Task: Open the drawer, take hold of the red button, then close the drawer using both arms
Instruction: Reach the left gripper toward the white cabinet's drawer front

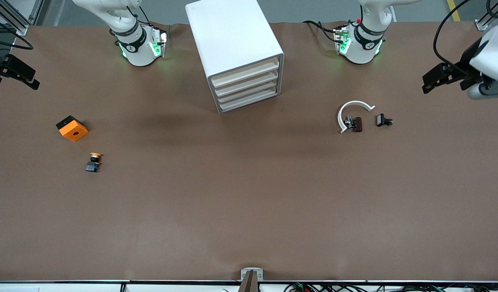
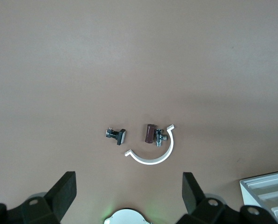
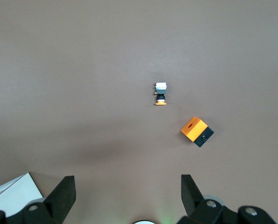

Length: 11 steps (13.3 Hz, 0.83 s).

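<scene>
The button is in view on the table, outside the drawer cabinet point(image 1: 236, 48), whose four drawers are all shut. Below the right end effector point(image 3: 125, 191), wide open and empty, lie one yellow-capped button point(image 3: 161, 94) and one orange cube point(image 3: 197, 131). Below the left end effector point(image 2: 128, 189), equally wide open and empty, lie one white half-ring point(image 2: 153, 154), one brown part point(image 2: 150, 133) and one black part point(image 2: 116, 135). The drawer fronts angle toward the left arm's end, so that arm looks better placed to pull.

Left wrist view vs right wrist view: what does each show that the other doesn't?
Left wrist only: white half-ring curving round a brown-and-metal part, small black part beside them. Right wrist only: yellow-orange-capped button and orange cube. Both: bare brown table, a corner of the white drawer cabinet, and that arm's own open hand, left hand, right hand.
</scene>
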Tool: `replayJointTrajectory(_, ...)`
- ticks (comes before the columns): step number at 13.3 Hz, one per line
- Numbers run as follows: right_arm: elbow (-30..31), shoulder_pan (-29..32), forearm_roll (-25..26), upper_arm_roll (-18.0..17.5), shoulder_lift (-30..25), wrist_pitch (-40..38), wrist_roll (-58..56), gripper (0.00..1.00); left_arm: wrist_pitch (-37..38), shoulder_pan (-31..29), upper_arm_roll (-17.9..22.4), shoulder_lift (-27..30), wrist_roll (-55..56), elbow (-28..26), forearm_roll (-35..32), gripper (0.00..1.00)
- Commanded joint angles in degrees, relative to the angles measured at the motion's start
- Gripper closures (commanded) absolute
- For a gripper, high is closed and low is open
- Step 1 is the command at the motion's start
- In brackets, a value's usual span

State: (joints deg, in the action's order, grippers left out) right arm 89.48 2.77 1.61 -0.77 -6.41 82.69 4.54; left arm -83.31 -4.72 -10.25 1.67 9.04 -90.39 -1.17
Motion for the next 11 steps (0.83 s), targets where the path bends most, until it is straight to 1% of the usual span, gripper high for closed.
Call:
replayJointTrajectory(1,-1.5,0.3,-0.7,0.0,0.7,-0.3,0.1,0.0,-0.5,0.5,0.0,-7.4,0.7,3.6,0.9,0.0)
replayJointTrajectory(3,-1.5,0.3,-0.7,0.0,0.7,-0.3,0.1,0.0,-4.3,2.2,0.0,-11.4,6.3,3.6,1.5,0.0)
replayJointTrajectory(5,-1.5,0.3,-0.7,0.0,0.7,-0.3,0.1,0.0,-6.6,4.6,0.0,-15.5,17.9,3.6,2.7,0.0)
replayJointTrajectory(8,-1.5,0.3,-0.7,0.0,0.7,-0.3,0.1,0.0,-14.5,10.3,0.0,-22.7,37.4,3.6,2.7,0.0)
replayJointTrajectory(10,-1.5,0.2,-0.6,0.0,0.7,-0.3,0.2,0.0,-16.5,13.4,0.1,-27.4,45.3,4.2,2.7,0.0)
replayJointTrajectory(11,-1.6,0.1,-0.6,-0.1,0.7,-0.3,0.6,0.0,-19.0,13.9,0.0,-29.0,50.0,4.2,3.1,0.0)
